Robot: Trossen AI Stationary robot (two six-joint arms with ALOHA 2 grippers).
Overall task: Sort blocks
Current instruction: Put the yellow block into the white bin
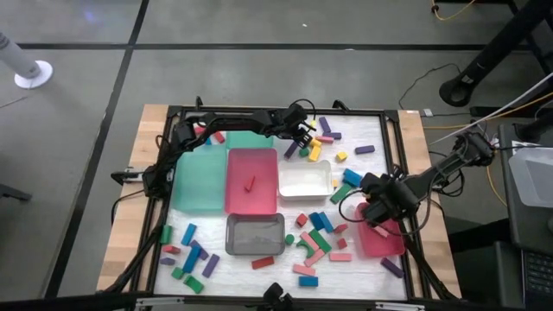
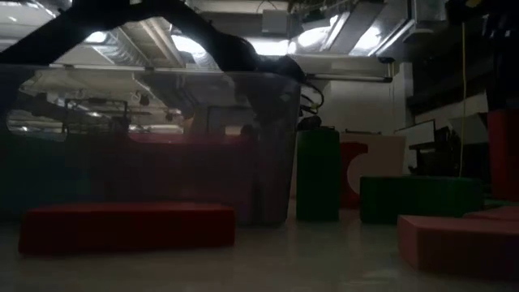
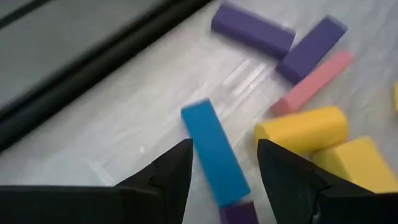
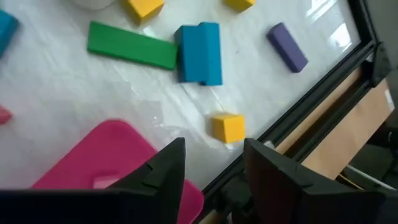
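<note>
left gripper is out at twelve o'clock on the table, fingers spread apart and holding nothing, a blue bar lying on the surface in the gap between them. just past it sit two purple bars, a pink bar and two yellow pieces. right gripper hangs at four o'clock over the pink tray, fingers parted, nothing between them. from its wrist, a small pink piece lies in that tray, a yellow cube sits just beside the tray, and a green bar touches a blue block. more blocks are scattered around six o'clock, and one red piece lies in the red tray.
</note>
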